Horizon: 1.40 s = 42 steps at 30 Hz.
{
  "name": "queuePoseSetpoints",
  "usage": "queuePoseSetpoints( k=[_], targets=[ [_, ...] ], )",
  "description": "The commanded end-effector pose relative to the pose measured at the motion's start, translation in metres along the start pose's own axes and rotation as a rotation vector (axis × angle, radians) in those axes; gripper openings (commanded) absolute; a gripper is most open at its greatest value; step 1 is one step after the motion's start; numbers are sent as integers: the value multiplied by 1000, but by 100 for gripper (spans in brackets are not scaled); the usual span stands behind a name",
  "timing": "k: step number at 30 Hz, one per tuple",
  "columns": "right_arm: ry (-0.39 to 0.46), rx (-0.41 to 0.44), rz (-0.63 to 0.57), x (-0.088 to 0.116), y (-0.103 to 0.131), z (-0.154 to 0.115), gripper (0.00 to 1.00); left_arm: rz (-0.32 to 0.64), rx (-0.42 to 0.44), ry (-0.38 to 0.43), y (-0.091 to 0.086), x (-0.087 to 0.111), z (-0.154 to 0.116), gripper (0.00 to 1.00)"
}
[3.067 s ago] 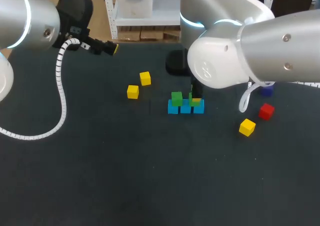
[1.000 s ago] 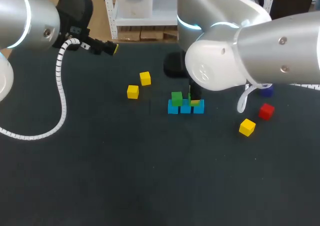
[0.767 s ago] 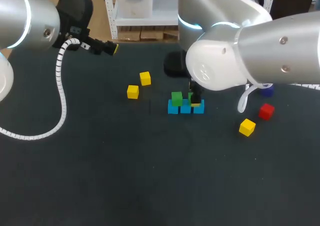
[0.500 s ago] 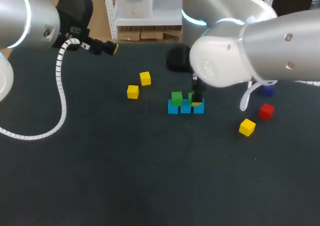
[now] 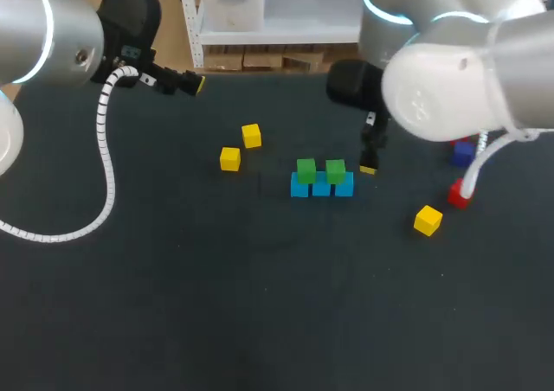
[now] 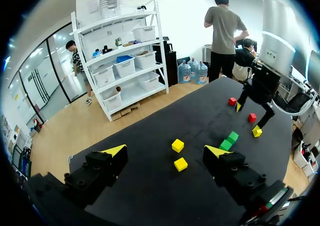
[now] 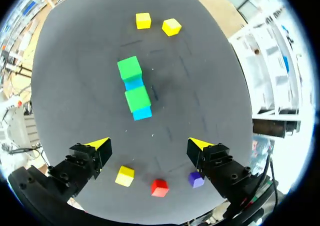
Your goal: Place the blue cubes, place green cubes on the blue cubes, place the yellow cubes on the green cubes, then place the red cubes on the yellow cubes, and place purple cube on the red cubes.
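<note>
Three blue cubes (image 5: pixel 321 186) lie in a row at mid-table. Two green cubes (image 5: pixel 305 169) (image 5: pixel 335 170) sit on top, one towards each end. In the right wrist view the same stack (image 7: pixel 137 98) lies ahead of and below my right gripper (image 7: pixel 149 145), which is open and holds nothing. In the head view the right gripper (image 5: pixel 368 162) hangs just right of the stack. Two yellow cubes (image 5: pixel 229 158) (image 5: pixel 251 135) lie left of the stack. A third yellow cube (image 5: pixel 428 221), a red cube (image 5: pixel 456 194) and a purple cube (image 5: pixel 463 153) lie to the right. My left gripper (image 5: pixel 186 82) is open at the far left edge.
The left arm's white coiled cable (image 5: pixel 106 166) hangs over the left part of the table. The right arm's bulky body (image 5: pixel 450 80) covers the far right corner. The dark table surface (image 5: pixel 260 304) in front of the cubes is bare.
My right gripper opened, left the second green cube on the blue row, then rose and drew off to the right. The left arm has not moved.
</note>
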State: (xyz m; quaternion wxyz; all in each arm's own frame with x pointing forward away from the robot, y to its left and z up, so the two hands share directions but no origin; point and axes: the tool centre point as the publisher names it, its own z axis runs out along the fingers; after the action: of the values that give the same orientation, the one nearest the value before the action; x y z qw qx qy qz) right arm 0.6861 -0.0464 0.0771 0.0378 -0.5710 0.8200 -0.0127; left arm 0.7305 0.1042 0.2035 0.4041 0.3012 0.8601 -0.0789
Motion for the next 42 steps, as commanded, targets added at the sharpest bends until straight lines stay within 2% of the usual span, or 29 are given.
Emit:
queuePoseSetpoints(
  k=[1,10,28,42],
  targets=[
    [-33,44,6,17,16,-8,100,1,2,-1,1,0,0,100],
    [-34,57,54,34,25,-9,100,1,2,-1,1,0,0,100],
    [-60,64,100,39,15,-5,100,1,2,-1,1,0,0,100],
    [-60,64,100,39,15,-5,100,1,2,-1,1,0,0,100]
  ],
)
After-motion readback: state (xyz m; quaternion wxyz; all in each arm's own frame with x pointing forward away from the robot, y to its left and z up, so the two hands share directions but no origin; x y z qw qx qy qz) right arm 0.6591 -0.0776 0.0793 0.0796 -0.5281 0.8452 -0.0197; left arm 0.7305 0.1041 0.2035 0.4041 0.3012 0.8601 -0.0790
